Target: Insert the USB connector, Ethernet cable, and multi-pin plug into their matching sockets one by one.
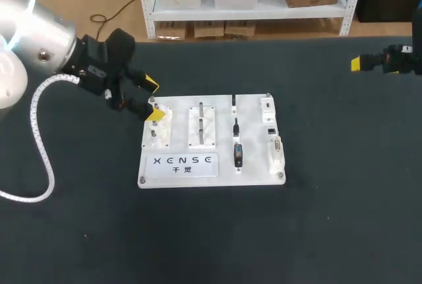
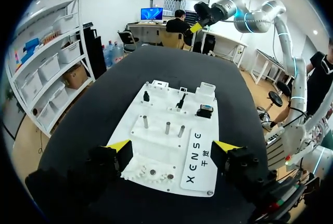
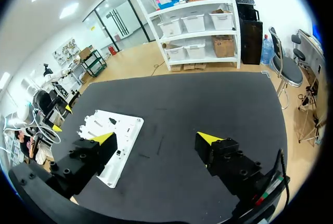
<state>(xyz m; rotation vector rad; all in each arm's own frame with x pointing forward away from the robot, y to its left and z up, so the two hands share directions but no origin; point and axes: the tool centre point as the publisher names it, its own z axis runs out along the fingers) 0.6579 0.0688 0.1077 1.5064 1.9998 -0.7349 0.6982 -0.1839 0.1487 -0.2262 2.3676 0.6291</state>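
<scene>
The board [image 1: 224, 165] lay on the table [image 1: 330, 218]. 3 dark plugs [image 1: 238, 155] sat in a column on it, beside the sockets [image 1: 275, 153] along its right edge. The left gripper [image 1: 153, 99] hovered over the board's far left corner, fingers apart, holding nothing. The right gripper [image 3: 156, 140] hung well apart from the board at the table's right, fingers apart, holding nothing.

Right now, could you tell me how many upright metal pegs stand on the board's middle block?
3, in one row on the board: one peg at the far end, one in the middle, one nearest the lettering.
</scene>
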